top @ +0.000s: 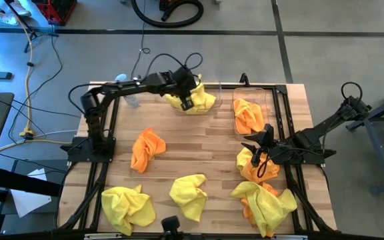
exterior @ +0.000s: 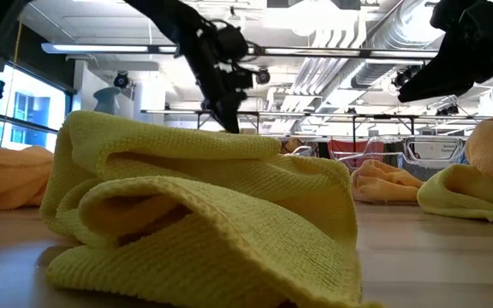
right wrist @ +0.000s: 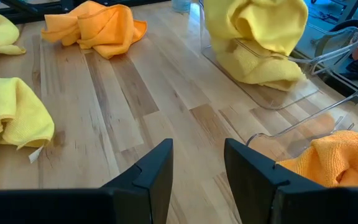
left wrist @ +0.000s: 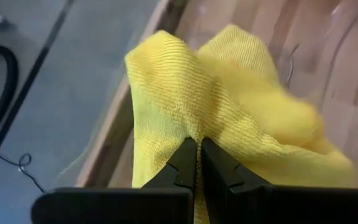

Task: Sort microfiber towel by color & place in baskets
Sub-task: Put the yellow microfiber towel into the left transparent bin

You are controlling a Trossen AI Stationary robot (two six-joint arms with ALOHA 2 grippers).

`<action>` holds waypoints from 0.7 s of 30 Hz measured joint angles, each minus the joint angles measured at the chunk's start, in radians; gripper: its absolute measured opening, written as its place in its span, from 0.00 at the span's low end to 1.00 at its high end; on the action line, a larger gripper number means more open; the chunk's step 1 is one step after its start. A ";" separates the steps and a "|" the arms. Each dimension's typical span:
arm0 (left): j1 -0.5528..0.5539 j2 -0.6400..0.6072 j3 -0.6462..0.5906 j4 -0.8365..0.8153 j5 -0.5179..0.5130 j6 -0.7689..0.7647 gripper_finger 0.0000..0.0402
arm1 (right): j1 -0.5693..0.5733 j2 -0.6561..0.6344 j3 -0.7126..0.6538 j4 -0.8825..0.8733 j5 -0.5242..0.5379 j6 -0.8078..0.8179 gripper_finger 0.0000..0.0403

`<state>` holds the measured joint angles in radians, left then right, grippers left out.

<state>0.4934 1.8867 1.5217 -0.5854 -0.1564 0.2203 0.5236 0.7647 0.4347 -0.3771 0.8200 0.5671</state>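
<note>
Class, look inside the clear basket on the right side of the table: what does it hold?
The right basket holds a rumpled orange towel. Whether a second cloth lies under it cannot be seen; the orange folds cover the basket's floor there.

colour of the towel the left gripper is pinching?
Bright yellow towel, pinched in the shut left gripper; clearest in the left wrist view.

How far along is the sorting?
Done: an orange towel lies in the right basket.
In hand: the left hand, shut on a yellow towel, is over the left basket.
Left: several yellow and orange towels on the table. The right hand is open, empty.
</note>
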 joint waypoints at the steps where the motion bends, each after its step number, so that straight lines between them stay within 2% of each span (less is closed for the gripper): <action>1: 0.000 0.015 0.001 0.001 -0.002 0.001 0.00 | 0.000 0.000 0.000 0.000 0.000 0.000 0.34; 10: 0.003 0.126 0.001 0.006 -0.010 -0.001 0.00 | 0.000 0.000 0.000 0.000 0.000 0.000 0.34; 13: -0.003 0.130 0.001 0.014 -0.046 -0.005 0.01 | 0.000 0.000 0.000 0.000 0.000 0.000 0.34; 15: -0.003 0.124 0.001 0.010 -0.084 -0.011 0.04 | 0.000 0.000 0.000 0.000 0.000 0.000 0.34; 21: -0.003 0.066 0.001 -0.015 -0.086 -0.062 0.20 | 0.000 0.000 0.000 0.000 0.000 0.000 0.34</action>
<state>0.4908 1.9531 1.5227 -0.6006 -0.2427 0.1581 0.5236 0.7647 0.4347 -0.3776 0.8204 0.5674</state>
